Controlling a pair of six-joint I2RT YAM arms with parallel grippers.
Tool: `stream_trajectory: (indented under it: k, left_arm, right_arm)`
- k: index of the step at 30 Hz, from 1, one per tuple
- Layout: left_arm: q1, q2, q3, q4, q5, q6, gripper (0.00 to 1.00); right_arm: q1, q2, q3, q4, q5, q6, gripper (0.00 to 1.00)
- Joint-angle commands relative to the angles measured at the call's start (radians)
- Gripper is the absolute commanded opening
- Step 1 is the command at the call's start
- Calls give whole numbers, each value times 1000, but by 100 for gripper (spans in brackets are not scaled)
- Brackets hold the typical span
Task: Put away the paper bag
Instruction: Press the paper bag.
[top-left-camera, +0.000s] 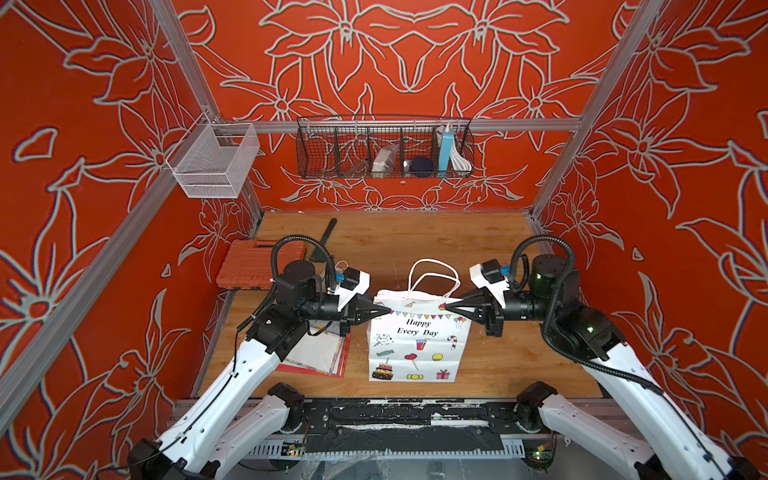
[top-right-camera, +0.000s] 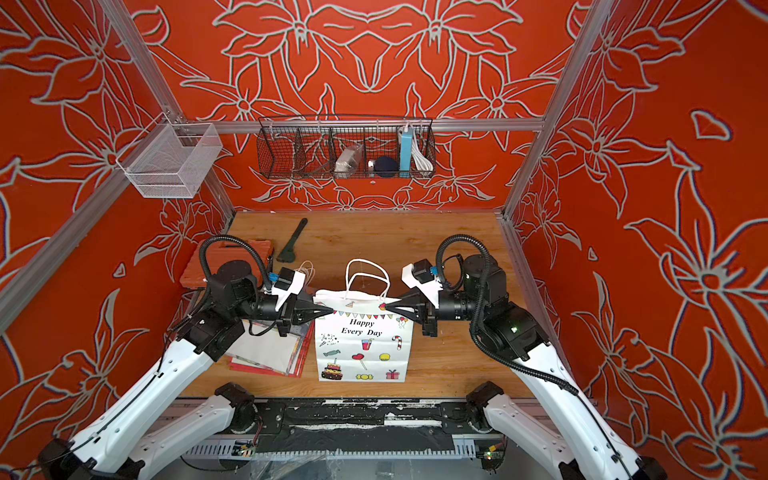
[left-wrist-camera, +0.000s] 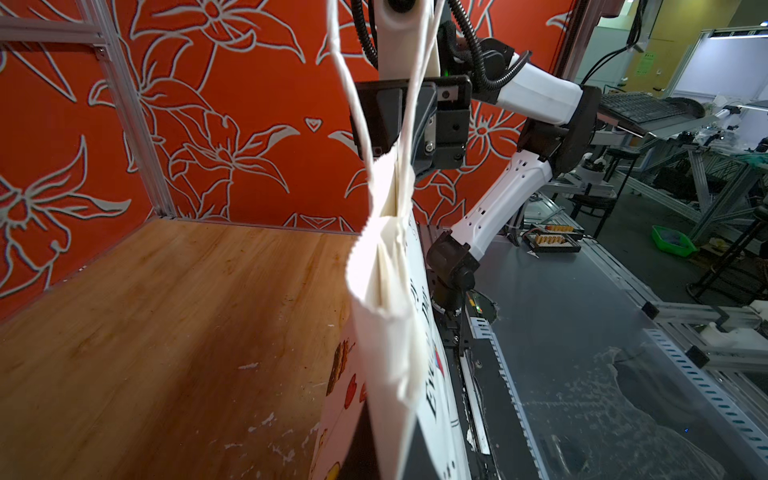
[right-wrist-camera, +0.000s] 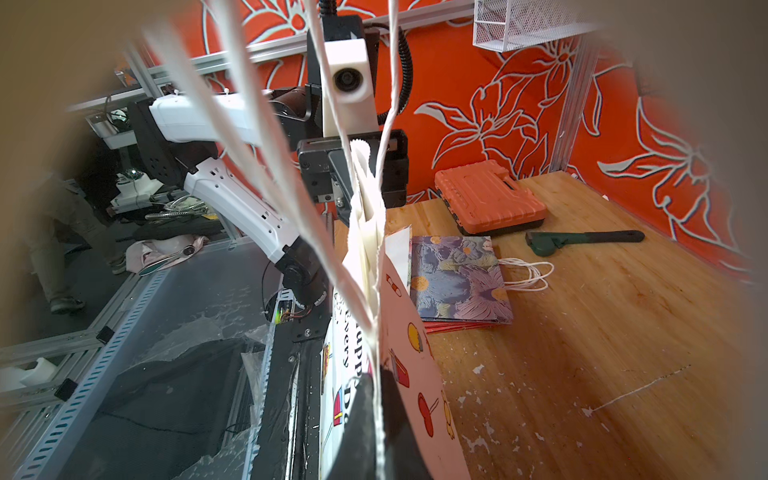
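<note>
The white paper bag (top-left-camera: 415, 345) (top-right-camera: 361, 345), printed "Happy Every Day" with party pictures, is upright and flat between my two arms near the table's front. My left gripper (top-left-camera: 384, 309) (top-right-camera: 328, 311) is shut on its top left corner. My right gripper (top-left-camera: 451, 308) (top-right-camera: 390, 307) is shut on its top right corner. The white cord handles (top-left-camera: 434, 276) stand up above the top edge. The left wrist view has the bag's folded edge (left-wrist-camera: 386, 291) running into the left gripper (left-wrist-camera: 392, 453). The right wrist view shows the bag (right-wrist-camera: 415, 374) pinched in the right gripper (right-wrist-camera: 374, 436).
A stack of flat paper bags (top-left-camera: 316, 353) (right-wrist-camera: 457, 278) lies under the left arm. An orange tool case (top-left-camera: 253, 266) and a green wrench (top-left-camera: 324, 241) lie at the back left. A black wire basket (top-left-camera: 384, 149) and a white mesh basket (top-left-camera: 212, 162) hang on the rails.
</note>
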Motion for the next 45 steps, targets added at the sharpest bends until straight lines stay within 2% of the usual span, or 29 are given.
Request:
stream_trajectory:
  k: [1,3,5,7,10,12,15,21,22,23,24,26,28,30,32,34,38,42,45]
  left_arm:
    - [0,-26,3,2,0,-5,0]
    - [0,-29,6,20,-6,-27,0]
    - [0,-32,15,42,-3,-61,0]
    - [0,-37,20,79,6,-107,0]
    - [0,-38,13,160,14,-183,0]
    - [0,-33,12,188,14,-212,0]
    - [0,-18,16,204,12,-241,0]
    - [0,3,16,216,-12,-268,0]
    - [0,3,16,208,-24,-267,0]
    - [2,3,17,204,-36,-266,0]
    - [3,2,19,193,-49,-265,5]
    - [3,-2,22,172,-83,-263,31]
    - [5,-11,23,141,-125,-259,66]
    - [7,-31,18,105,-196,-256,85]
    - [9,-70,1,68,-278,-253,95]
    - [10,-129,-34,26,-348,-240,99]
    - [10,-232,-122,-59,-437,-225,99]
    - [10,-283,-210,-78,-346,-243,94]
    - [10,-300,-274,11,-258,-295,91]
  right_arm:
    - [6,-34,2,26,42,-3,23]
    - [6,-58,-12,6,58,-17,50]
    - [6,-93,-53,8,69,-24,63]
    - [6,-130,-106,33,55,-24,69]
    - [6,-165,-167,121,11,30,70]
    - [6,-176,-185,168,-9,58,64]
    - [6,-172,-185,194,-14,64,51]
    - [6,-140,-184,289,16,137,4]
    - [6,-139,-186,297,38,139,0]
    - [6,-141,-188,305,59,141,0]
    - [6,-141,-190,311,74,142,0]
    - [5,-137,-189,320,83,145,0]
    - [4,-133,-187,335,86,158,0]
    - [4,-134,-181,339,106,157,0]
    - [3,-137,-176,329,143,143,0]
    - [-5,-139,-168,321,174,130,0]
    - [-20,-128,-145,337,179,133,0]
    - [-29,-105,-129,403,166,164,0]
    - [-31,-80,-128,480,118,204,0]
